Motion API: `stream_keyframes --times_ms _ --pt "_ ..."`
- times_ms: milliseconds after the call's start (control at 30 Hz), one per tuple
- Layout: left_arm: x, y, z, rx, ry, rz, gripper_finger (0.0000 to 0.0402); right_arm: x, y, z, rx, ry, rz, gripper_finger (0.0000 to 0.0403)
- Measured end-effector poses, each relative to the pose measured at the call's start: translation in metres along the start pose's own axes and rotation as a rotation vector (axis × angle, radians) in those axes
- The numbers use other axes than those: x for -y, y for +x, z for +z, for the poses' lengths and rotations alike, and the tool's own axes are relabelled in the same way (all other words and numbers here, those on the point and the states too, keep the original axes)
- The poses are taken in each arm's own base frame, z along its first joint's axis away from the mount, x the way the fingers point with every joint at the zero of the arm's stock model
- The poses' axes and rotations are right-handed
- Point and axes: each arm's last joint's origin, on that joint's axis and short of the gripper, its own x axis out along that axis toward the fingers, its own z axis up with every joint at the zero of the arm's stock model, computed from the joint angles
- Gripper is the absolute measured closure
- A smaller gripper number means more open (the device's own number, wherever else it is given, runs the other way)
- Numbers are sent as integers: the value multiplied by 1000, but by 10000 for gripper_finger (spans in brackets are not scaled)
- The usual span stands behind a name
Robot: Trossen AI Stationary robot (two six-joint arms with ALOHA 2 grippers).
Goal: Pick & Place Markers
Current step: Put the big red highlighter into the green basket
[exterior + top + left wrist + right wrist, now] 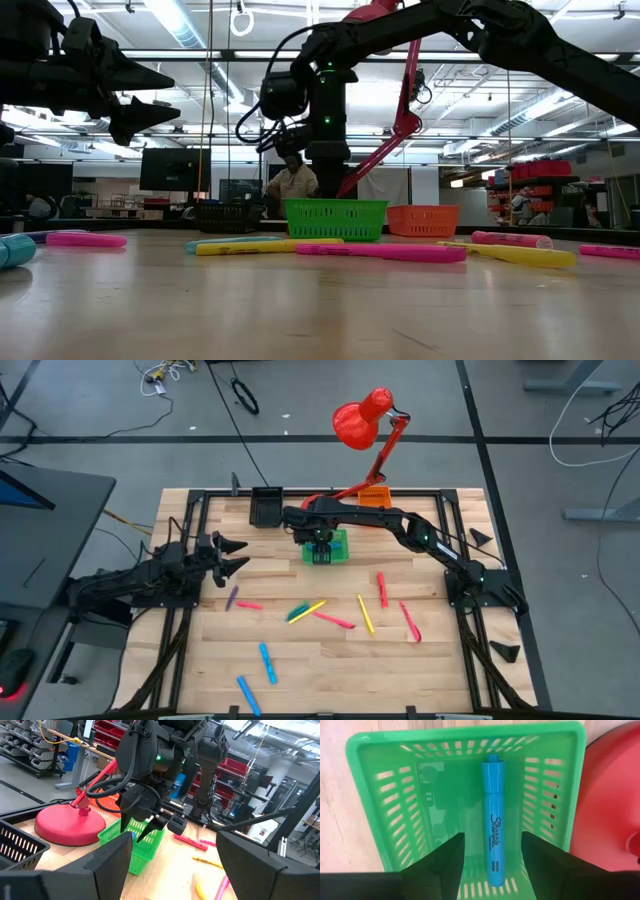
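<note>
Near the front edge of the tabletop [330, 670] two blue markers [267, 662] lie apart from the rest; in the low view only the blurred end of one shows at the picture's edge. Farther in, across the middle, pink, yellow and green markers [334, 620] lie scattered, with one purple marker [232, 597] toward the left side.

The left gripper [237, 555] hangs above the left side of the tabletop with its fingers spread wide and nothing between them.

In from the back edge, near the middle, stands the green bin [338, 550]. From above, the right gripper [321, 550] covers most of it, and what lies inside can be made out only in part there. The right wrist view shows it: a blue marker [493, 820] lies flat on the bin's floor, lengthwise, directly below the gap between the two dark fingers [440, 865]. The fingers stand apart and touch nothing; the marker is free of them. The low view shows only the bin's wall [336, 218], not its contents.

Beside it stand a black bin [266, 506] and an orange bin [374, 496], the orange one partly hidden by the arm. The red lamp [362, 418] rises behind; its base [70, 824] shows clearly only from the left wrist.
</note>
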Motion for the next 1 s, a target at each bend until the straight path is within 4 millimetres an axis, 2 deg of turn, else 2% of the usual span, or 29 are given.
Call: stream_keyframes --times_ms 567,1000 --pt "0 0 0 0 0 0 106 1 -2 2 31 -29 -12 203" --pt "0 0 0 0 0 0 106 -5 -52 -5 150 -24 -44 203"
